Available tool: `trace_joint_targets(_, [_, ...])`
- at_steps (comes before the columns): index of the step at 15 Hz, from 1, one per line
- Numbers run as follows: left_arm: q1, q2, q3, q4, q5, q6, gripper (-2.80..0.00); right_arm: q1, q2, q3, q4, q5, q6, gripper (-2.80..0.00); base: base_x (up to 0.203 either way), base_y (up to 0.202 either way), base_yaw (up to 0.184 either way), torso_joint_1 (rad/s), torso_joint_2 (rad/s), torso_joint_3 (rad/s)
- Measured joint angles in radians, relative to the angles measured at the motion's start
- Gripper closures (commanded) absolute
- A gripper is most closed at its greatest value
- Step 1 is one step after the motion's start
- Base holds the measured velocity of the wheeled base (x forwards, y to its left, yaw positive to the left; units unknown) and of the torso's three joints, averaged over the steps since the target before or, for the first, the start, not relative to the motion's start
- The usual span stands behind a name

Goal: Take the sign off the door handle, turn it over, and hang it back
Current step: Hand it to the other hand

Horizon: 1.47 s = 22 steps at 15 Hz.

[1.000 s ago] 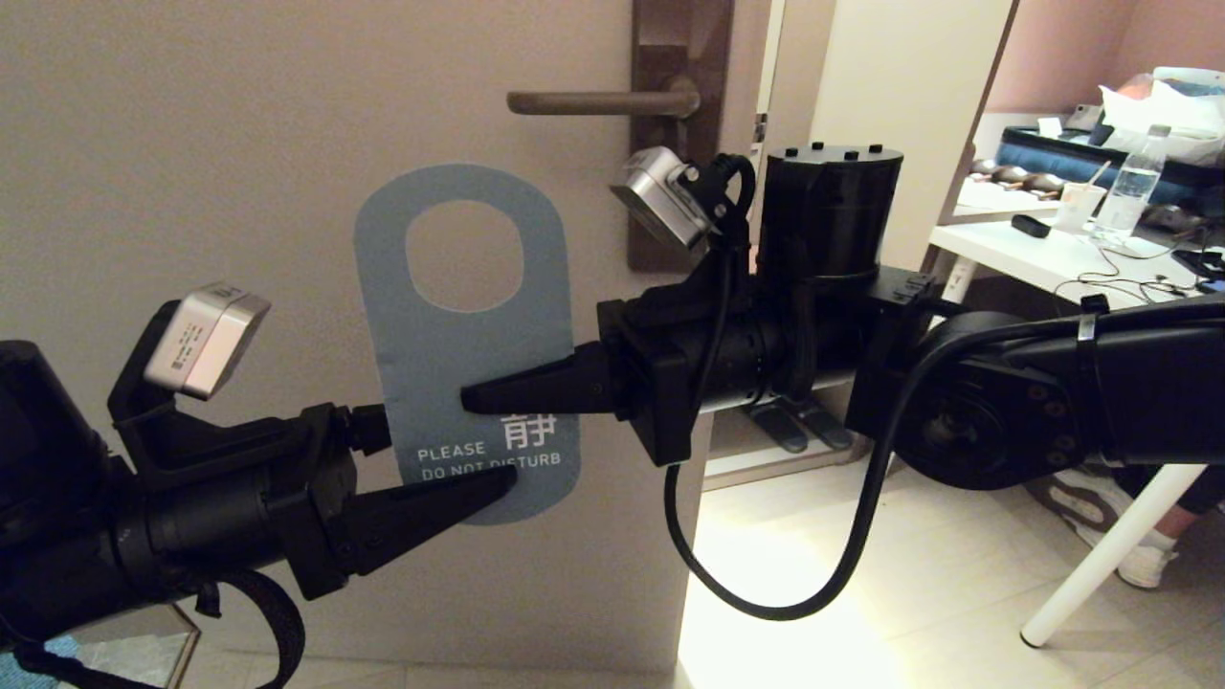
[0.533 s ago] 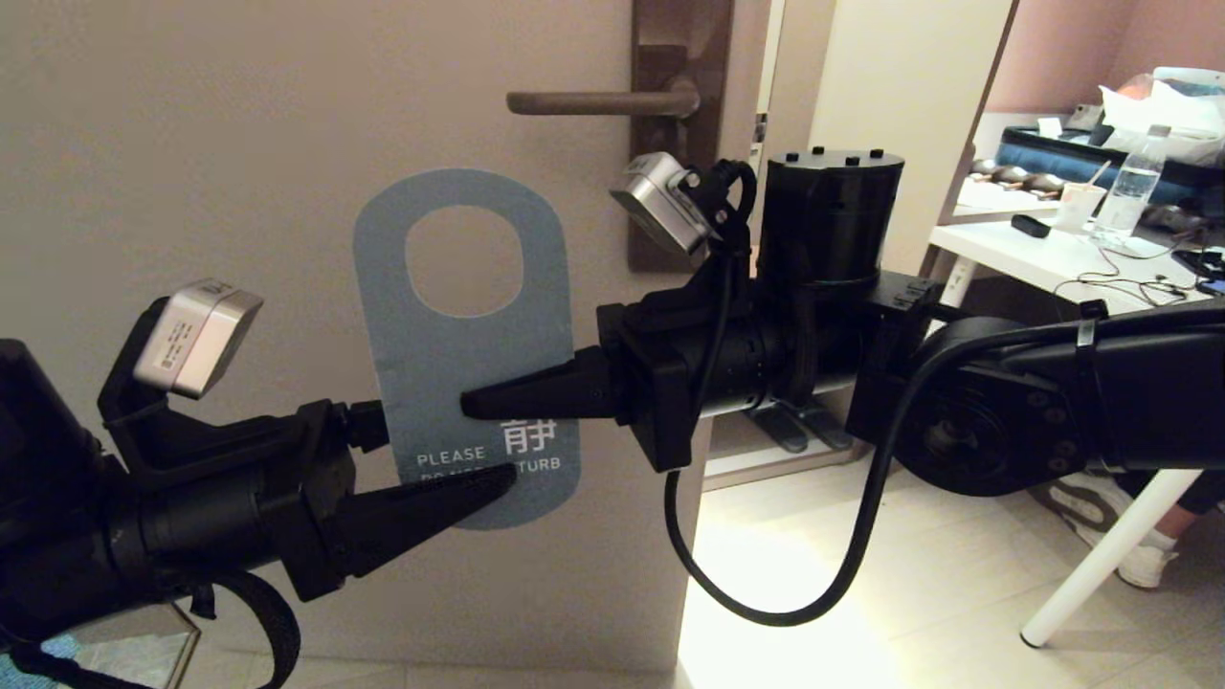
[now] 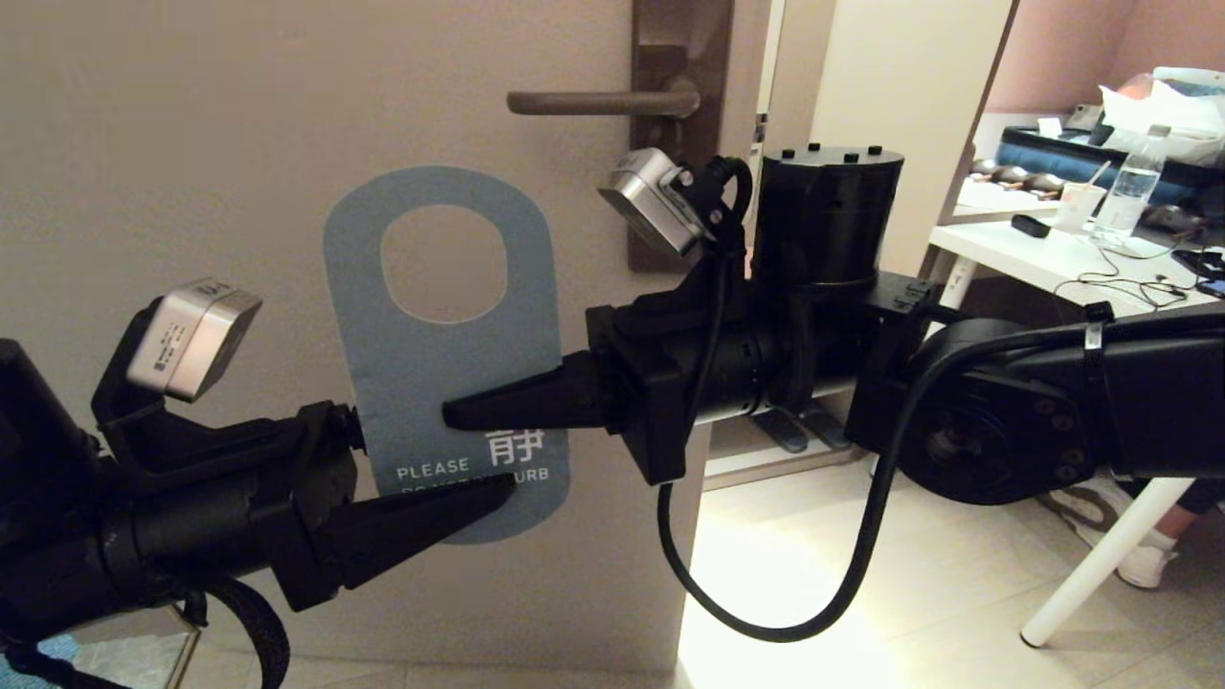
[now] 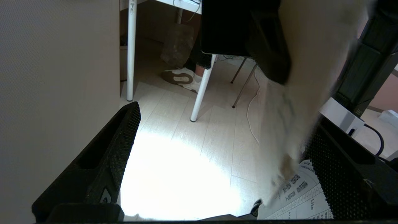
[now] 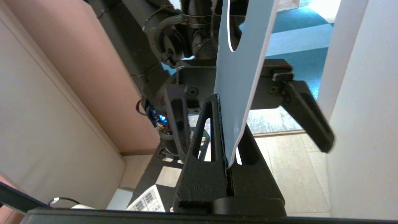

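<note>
The sign (image 3: 440, 364) is off the door handle (image 3: 593, 101) and hangs upright below and left of it, blue "PLEASE DO NOT DISTURB" side towards me. My right gripper (image 3: 455, 413) comes in from the right and is shut on the sign's lower right part. The right wrist view shows the card (image 5: 239, 77) pinched edge-on between the right gripper's (image 5: 228, 124) jaws. My left gripper (image 3: 459, 474) is open at the sign's bottom edge: one finger in front, the other behind. In the left wrist view the card (image 4: 298, 93) lies against one side of the open left gripper (image 4: 222, 124).
The beige door (image 3: 191, 144) stands right behind the sign, with the brown backplate (image 3: 679, 38) at its right edge. A white table (image 3: 1053, 258) with a bottle (image 3: 1129, 196) and cables stands at the right. A person's shoe (image 3: 1144, 565) is by the table leg (image 3: 1101, 565).
My right gripper has carried the sign a little to the left and slightly down. The left gripper has stayed open at the sign's bottom edge.
</note>
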Motion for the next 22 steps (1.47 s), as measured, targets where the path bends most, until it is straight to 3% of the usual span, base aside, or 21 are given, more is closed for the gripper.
trace_joint_targets(10, [0.001, -0.004, 0.005, 0.000, 0.002, 0.008, -2.80, 0.009, -0.001, 0.004, 0.000, 0.000, -0.004, 0.00, 0.000, 0.000, 0.000, 0.000, 0.00, 0.000])
trace_joint_targets(11, [0.001, -0.004, 0.006, 0.000, 0.001, 0.009, 0.00, 0.009, -0.001, 0.004, 0.000, 0.000, -0.004, 0.00, 0.000, 0.000, 0.000, 0.000, 0.00, 0.000])
trace_joint_targets(22, [0.001, -0.005, 0.012, 0.000, -0.002, 0.008, 0.00, 0.008, 0.001, 0.009, -0.002, -0.004, -0.005, 0.00, 0.000, 0.000, 0.000, 0.000, 0.00, 0.000])
